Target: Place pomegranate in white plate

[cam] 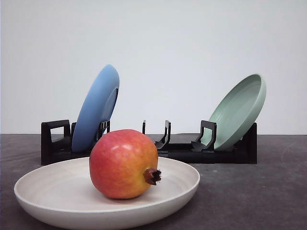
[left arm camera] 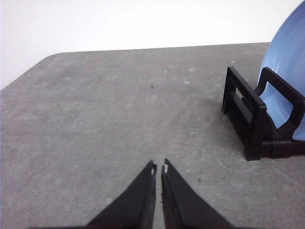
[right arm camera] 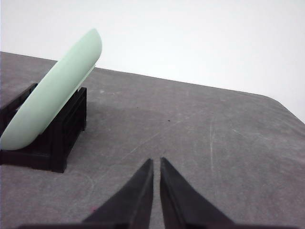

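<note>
left end effector closed, above table | right end effector closed, empty

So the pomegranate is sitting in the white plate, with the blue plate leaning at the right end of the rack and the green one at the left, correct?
Not quite: the sides are swapped. The front view shows the blue plate leaning at the left end of the black rack and the pale green plate at the right end. The pomegranate does sit in the white plate.

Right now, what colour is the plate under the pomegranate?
Off-white, like cream. The white plate shows best in the front view.
</note>
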{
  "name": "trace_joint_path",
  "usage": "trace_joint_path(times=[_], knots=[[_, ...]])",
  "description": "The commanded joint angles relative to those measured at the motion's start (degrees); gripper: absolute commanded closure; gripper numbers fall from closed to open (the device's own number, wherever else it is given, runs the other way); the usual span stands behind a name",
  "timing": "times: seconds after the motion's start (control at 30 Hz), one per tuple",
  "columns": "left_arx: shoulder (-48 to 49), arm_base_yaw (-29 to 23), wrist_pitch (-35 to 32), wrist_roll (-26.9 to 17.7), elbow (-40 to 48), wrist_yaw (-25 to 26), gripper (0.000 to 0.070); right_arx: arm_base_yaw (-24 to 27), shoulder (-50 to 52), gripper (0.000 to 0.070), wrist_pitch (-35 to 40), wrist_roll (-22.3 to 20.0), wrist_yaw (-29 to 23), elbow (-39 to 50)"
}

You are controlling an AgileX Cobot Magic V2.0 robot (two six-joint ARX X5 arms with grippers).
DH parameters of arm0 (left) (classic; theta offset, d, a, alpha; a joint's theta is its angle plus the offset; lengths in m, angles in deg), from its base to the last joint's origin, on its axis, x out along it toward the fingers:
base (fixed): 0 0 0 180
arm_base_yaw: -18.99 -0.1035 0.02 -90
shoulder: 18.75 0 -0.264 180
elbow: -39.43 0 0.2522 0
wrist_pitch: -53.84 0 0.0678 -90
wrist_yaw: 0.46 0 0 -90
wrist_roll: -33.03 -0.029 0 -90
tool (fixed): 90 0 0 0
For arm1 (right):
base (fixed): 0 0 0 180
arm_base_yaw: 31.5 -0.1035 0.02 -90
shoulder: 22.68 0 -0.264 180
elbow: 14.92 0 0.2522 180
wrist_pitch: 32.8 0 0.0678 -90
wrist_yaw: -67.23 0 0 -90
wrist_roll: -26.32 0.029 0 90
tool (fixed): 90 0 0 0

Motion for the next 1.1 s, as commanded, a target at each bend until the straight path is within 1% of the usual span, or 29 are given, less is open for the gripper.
trace_joint_path(times=[0.0, 1.07], knots=[[0.09, -0.02, 0.35, 0.24, 0.55, 0.0, 0.07, 0.13, 0.04, 0.0678, 0.79, 0.15, -0.17, 0.24], [0.11, -0.02, 0.33, 0.24, 0.55, 0.0, 0.07, 0.13, 0.04, 0.0678, 0.79, 0.15, -0.17, 0.24]])
